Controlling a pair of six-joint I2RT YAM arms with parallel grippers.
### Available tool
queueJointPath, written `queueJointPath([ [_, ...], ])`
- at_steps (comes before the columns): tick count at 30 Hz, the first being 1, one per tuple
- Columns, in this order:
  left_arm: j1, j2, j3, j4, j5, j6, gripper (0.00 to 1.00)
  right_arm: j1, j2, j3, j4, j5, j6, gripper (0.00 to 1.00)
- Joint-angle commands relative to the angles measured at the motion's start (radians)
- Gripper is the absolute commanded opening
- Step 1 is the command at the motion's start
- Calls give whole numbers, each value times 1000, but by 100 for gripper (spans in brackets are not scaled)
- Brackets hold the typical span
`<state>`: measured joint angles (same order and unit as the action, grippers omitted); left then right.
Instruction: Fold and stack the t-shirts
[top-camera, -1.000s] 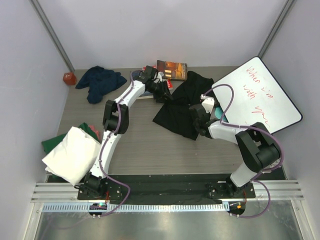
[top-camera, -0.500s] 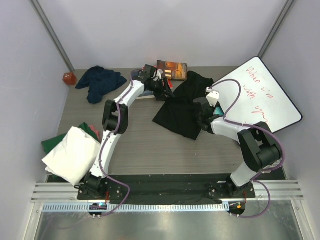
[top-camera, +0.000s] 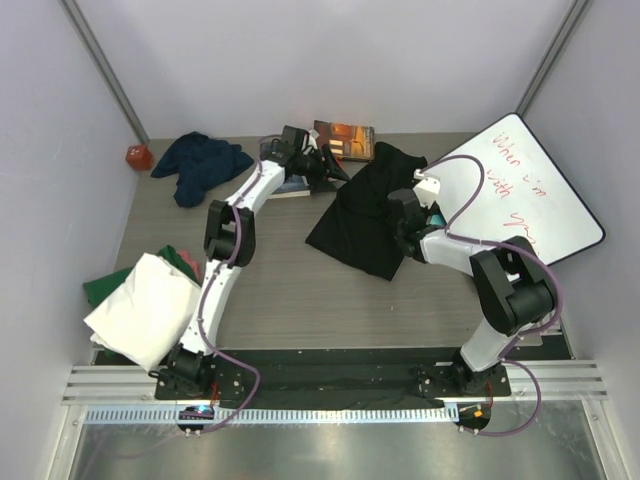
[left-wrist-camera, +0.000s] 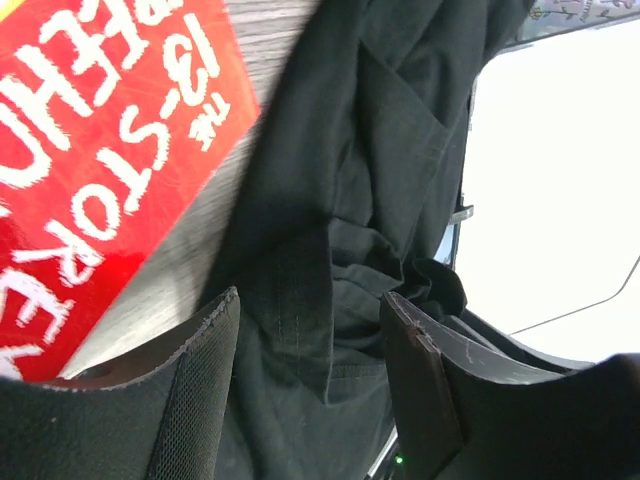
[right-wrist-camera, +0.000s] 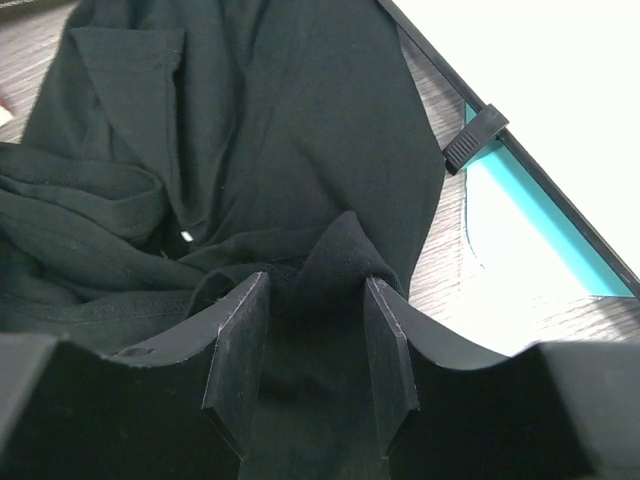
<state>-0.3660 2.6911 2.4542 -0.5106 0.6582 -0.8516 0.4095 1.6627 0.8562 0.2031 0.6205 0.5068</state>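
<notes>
Black t-shirt (top-camera: 362, 222) crumpled, loose folds; left pincer (left-wrist-camera: 310, 300) apart; right pincer (right-wrist-camera: 317, 280) apart astride its ridge.

The spread t-shirt (top-camera: 365, 215) lies mid-desk (top-camera: 290, 290). Right behind it, the books (top-camera: 343, 140). Just right of it, the whiteboard (top-camera: 510, 190). Well left and behind it, a crumpled t-shirt (top-camera: 200, 163). Left and nearer, folded t-shirts (top-camera: 145, 305), one on another.

L arm (top-camera: 226, 236): white w/ black joints, stretched far fwd.
L gripper (left-wrist-camera: 310, 312): black, jaws wide apart.
R arm (top-camera: 508, 292): white/black, elbow bent, reaching inward.
R gripper (right-wrist-camera: 314, 290): black, jaws apart.
</notes>
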Motion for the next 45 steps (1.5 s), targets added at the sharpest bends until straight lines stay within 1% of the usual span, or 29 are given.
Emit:
queueJointPath([
  [1, 16, -32, -17, 44, 35, -20, 58, -9, -1, 47, 68, 53, -10, 48],
  [2, 31, -52, -70, 44, 26, -12, 58, -11, -17, 49, 64, 53, -14, 48],
  [4, 50, -100, -128, 58, 3, -6, 57, -11, -43, 53, 61, 50, -28, 48],
  [5, 68, -150, -185, 58, -6, 0, 57, -11, -75, 53, 56, 41, -36, 48],
  [7, 85, -216, -243, 54, -37, 17, 57, -11, -115, 66, 27, 22, -47, 49],
  [8, 93, -282, -298, 47, -51, 28, 57, -12, -132, 72, 13, 18, -57, 49],
  [10, 98, -345, -348, 12, -101, 74, 58, -11, -196, 80, -5, 18, -70, 49],
  [11, 98, -409, -400, 3, -118, 89, 58, -11, -242, 76, -5, 19, -86, 50],
  [14, 96, -515, -520, 0, -138, 109, 58, -11, -300, 75, -22, 22, -120, 50],
  [15, 96, -542, -549, 0, -140, 118, 58, -11, -334, 78, -65, 10, -119, 50],
  [16, 93, -563, -602, 0, -134, 124, 57, -11, -351, 83, -86, -7, -111, 50],
  [17, 88, -603, -629, 0, -134, 132, 55, -11, -366, 73, -102, -68, -91, 50],
  [19, 62, -635, -681, -2, -135, 161, 53, -11, -400, 55, -136, -137, -62, 47],
  [21, 26, -658, -704, -6, -141, 184, 46, -9, -399, 20, -148, -203, -28, 45],
  [25, -53, -625, -696, -54, -196, 233, 31, -5, -328, -20, -163, -286, -7, 41],
  [26, -68, -613, -692, -77, -221, 241, 23, 2, -311, -20, -168, -306, -7, 40],
  [28, -102, -574, -696, -81, -229, 244, 14, 6, -265, -19, -197, -334, -4, 39],
  [29, -112, -561, -702, -83, -236, 244, 7, 8, -253, -22, -197, -341, -4, 38],
  [30, -129, -551, -713, -82, -249, 246, 5, 9, -244, -25, -197, -358, -4, 38],
  [31, -137, -528, -716, -82, -262, 253, 1, 11, -229, -34, -197, -364, -1, 37],
  [34, -157, -487, -730, -80, -285, 260, 0, 20, -207, -52, -197, -383, 2, 36],
  [38, -171, -447, -753, -77, -301, 264, 0, 34, -117, -54, -192, -410, 10, 34],
  [41, -182, -438, -790, -69, -327, 266, 0, 52, -71, -48, -191, -404, 15, 31],
  [44, -191, -441, -836, -69, -354, 260, 0, 66, -18, -37, -194, -390, 21, 24],
  [45, -192, -445, -865, -68, -358, 253, 0, 74, 5, -33, -197, -387, 22, 17],
])
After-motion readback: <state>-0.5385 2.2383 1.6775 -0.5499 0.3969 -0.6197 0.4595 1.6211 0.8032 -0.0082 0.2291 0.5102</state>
